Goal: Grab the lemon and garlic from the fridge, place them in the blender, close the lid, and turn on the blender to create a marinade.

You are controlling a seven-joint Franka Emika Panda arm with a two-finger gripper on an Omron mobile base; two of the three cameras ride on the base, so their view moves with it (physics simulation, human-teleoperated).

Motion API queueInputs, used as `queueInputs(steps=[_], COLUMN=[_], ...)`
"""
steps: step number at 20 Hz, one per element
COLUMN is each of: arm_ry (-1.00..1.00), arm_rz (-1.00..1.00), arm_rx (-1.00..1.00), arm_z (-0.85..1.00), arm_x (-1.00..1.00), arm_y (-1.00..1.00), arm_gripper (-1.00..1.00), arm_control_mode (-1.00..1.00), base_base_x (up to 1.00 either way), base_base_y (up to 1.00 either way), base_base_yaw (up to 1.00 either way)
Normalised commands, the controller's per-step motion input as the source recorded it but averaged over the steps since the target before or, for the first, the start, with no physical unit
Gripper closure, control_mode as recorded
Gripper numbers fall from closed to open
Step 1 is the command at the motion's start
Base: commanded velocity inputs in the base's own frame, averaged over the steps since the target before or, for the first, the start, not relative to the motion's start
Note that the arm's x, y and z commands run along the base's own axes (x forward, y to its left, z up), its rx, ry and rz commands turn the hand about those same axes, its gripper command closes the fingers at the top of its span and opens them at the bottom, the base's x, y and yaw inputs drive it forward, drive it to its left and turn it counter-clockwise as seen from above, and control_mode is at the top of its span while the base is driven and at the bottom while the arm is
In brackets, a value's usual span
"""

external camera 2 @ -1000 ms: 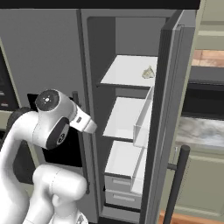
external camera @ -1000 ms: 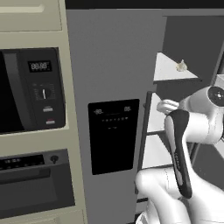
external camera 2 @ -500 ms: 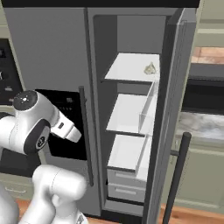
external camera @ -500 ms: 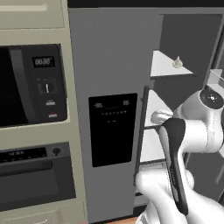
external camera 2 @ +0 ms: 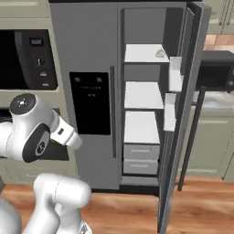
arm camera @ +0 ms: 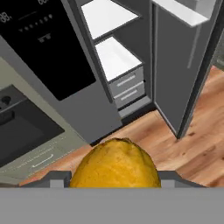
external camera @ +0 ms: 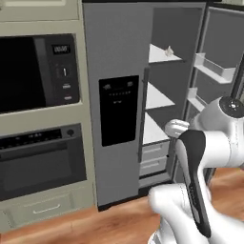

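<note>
A yellow lemon (arm camera: 114,162) sits between my fingertips at the bottom of the hand view, and my gripper (arm camera: 113,178) is shut on it. Beyond it stands the grey fridge (arm camera: 52,57), seen from a distance over the wooden floor. The fridge (external camera: 116,52) has its right door (external camera 2: 183,114) swung open, showing white shelves. The garlic (external camera: 168,50), a small pale bulb, lies on the top shelf (external camera 2: 141,54) near the right side (external camera 2: 160,53). The blender and the lid are out of view.
A beige cabinet with a black microwave (external camera: 38,71) and an oven (external camera: 43,162) stands left of the fridge. The open fridge door juts out at the right, with a dark bar handle (external camera 2: 189,141). Wooden floor (arm camera: 183,144) lies in front.
Both base views have shifted: the base has drawn back from the fridge, which now looks smaller and more central. The garlic still lies on the top shelf.
</note>
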Motion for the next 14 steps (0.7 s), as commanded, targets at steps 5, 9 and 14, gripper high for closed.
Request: queueInputs(steps=[5,9,14], arm_ry=[0.00,0.00,0.00], arm_rz=[0.00,0.00,0.00], arm_rx=[0.00,0.00,0.00], arm_z=[0.00,0.00,0.00], arm_x=[0.00,0.00,0.00], arm_y=[0.00,0.00,0.00], arm_gripper=[1.00,1.00,1.00], arm_control_mode=[1.00,1.00,1.00], base_base_x=[-1.00,-1.00,-0.79], base_base_y=[0.33,0.01,0.00], base_base_yaw=[-0.43,-0.62,-0.76])
